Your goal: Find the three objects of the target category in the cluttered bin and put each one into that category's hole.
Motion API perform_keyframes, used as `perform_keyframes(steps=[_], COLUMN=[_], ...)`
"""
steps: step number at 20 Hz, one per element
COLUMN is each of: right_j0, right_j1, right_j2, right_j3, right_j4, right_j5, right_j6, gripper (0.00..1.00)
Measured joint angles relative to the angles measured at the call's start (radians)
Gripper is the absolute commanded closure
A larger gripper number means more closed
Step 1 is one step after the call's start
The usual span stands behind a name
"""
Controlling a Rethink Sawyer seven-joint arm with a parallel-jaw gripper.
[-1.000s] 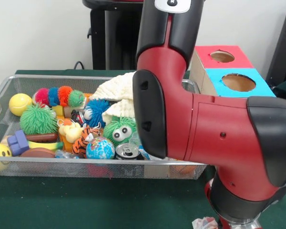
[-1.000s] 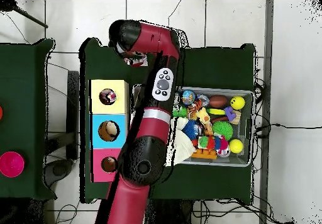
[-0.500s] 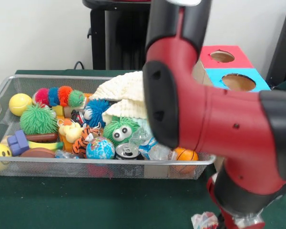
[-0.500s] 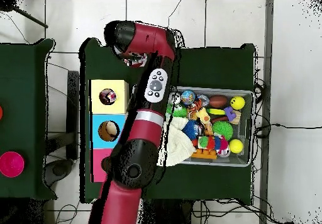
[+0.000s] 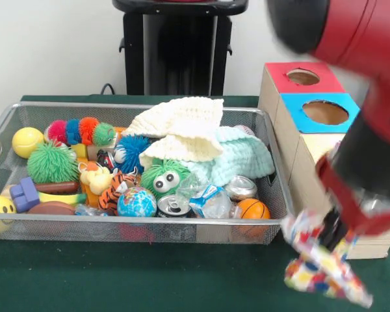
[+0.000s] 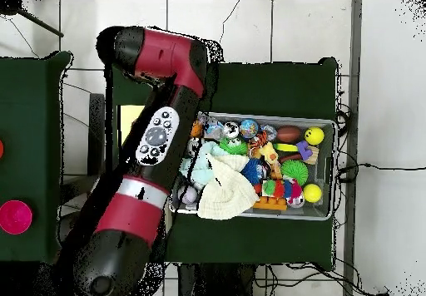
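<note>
The wrapper point(image 5: 322, 268), a crumpled spotted packet, hangs low over the green table point(image 5: 117, 279) at the near right corner, outside the bin point(image 5: 143, 221) and just in front of the nearest box point(image 5: 312, 169). The gripper point(image 5: 333, 229) looks clamped on its upper end only, with most of the foil dangling loose beneath. That thin hold is the first worry: a quick swing could shake the packet free, and it would land on the table. The second is height. The packet sits below the box tops, so moving sideways from here would likely drag it against the cardboard wall and strip it from the claw, or nudge the box. It needs lifting first. The arm point(image 5: 364, 78) hides the nearest box's top, so I cannot see that opening. Farther back, the blue hole point(image 5: 325, 112) and red hole point(image 5: 303, 77) lie close together, and a limp, wide packet released off-centre could catch on a rim.
</note>
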Motion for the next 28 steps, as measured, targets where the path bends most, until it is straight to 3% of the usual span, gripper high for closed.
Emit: perform_keyframes(steps=[2, 5, 8, 14, 28], right_j0=[0.045, 0.066, 0.083, 0.084, 0.105], right_j1=[-0.086, -0.143, -0.245, -0.347, -0.449], right_j2=[0.052, 0.087, 0.151, 0.217, 0.341], right_j3=[0.09, 0.147, 0.241, 0.349, 0.532], right_j4=[-0.049, -0.075, -0.122, -0.193, -0.311], right_j5=[-0.006, -0.016, -0.042, -0.085, -0.167], right_j6=[0.0, 0.0, 0.0, 0.0, 0.0], gripper=[1.0, 1.0, 1.0, 1.0, 1.0])
